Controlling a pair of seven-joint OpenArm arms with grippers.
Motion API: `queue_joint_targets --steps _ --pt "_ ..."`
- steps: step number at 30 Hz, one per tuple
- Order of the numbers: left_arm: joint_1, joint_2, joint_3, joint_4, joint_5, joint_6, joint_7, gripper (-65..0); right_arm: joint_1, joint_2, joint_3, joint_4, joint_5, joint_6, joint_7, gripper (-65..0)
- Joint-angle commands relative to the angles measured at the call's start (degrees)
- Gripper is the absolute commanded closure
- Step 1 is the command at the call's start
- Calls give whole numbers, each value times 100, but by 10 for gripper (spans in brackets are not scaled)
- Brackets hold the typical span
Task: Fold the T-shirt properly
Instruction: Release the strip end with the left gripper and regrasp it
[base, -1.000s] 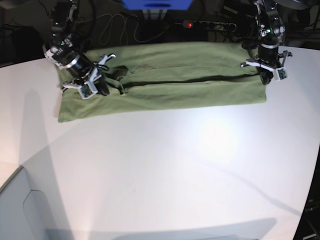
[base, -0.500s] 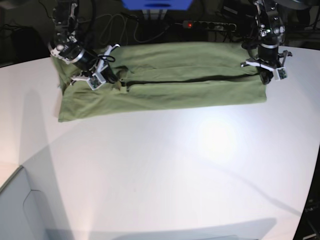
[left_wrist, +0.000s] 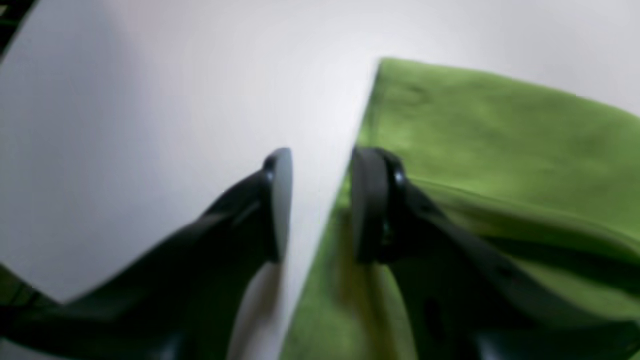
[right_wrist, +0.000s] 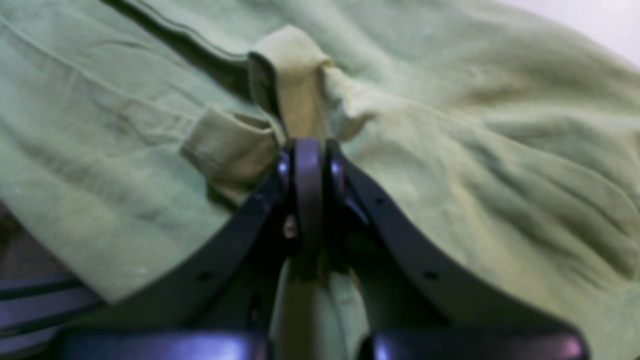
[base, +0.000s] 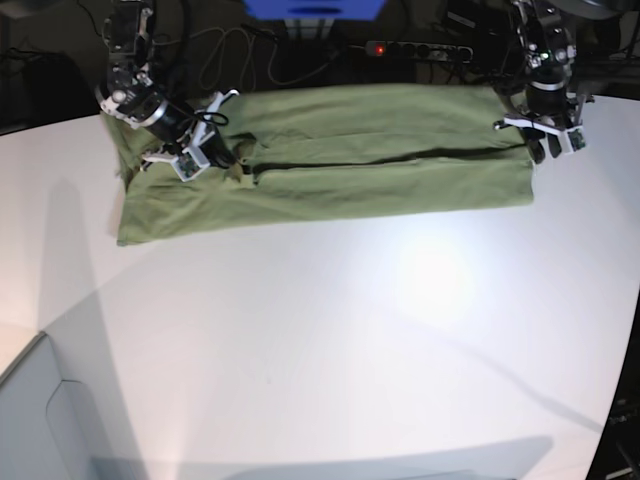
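T-shirt (base: 330, 160) lying flat at far side of white table (base: 350, 340), folded lengthwise into long band. Right gripper (right_wrist: 310, 150) pinched tight on bunched fold of T-shirt fabric near collar end. Left gripper (left_wrist: 320, 200) parted a little, nothing between fingers, one finger (left_wrist: 370, 200) over T-shirt edge, other over bare table.
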Motion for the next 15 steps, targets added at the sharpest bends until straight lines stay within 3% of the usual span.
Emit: queue_joint_targets --steps 1,15 --pt "43 -55 -36 114 -19 4 -137 -189 -30 35 14 36 -74 106 -88 -1" --pt "307 209 -502 1617 -27 4 -110 -193 -47 26 -13 36 -57 106 -88 -1"
